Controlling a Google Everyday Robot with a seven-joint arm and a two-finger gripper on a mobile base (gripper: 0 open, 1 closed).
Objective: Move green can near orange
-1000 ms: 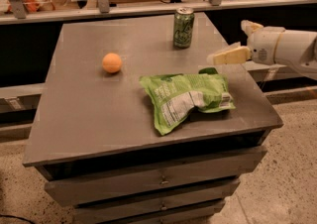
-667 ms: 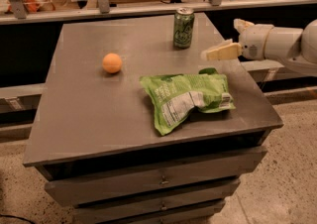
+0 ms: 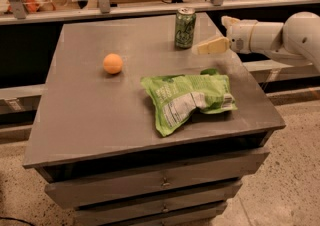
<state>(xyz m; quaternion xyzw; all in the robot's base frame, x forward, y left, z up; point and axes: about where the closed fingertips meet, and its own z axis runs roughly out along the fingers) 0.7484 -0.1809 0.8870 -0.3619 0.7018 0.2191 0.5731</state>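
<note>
Edging leftward since a second ago, bringing the hand [image 3: 210,46] just beside the green can [image 3: 185,28], not touching. The hand is open, not clenched. Leaves the can upright at the bench's [image 3: 100,120] upper middle, well apart from the orange [image 3: 113,63] at left; grasping likely next.

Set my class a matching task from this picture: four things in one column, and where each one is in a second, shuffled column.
Things
1. green can
2. orange
3. chip bag
4. gripper

Places
A. lying flat at the front right of the table
B. standing upright near the back edge
C. alone on the left half
D. in the air just right of the can

Pairs: 1-B, 2-C, 3-A, 4-D
</note>
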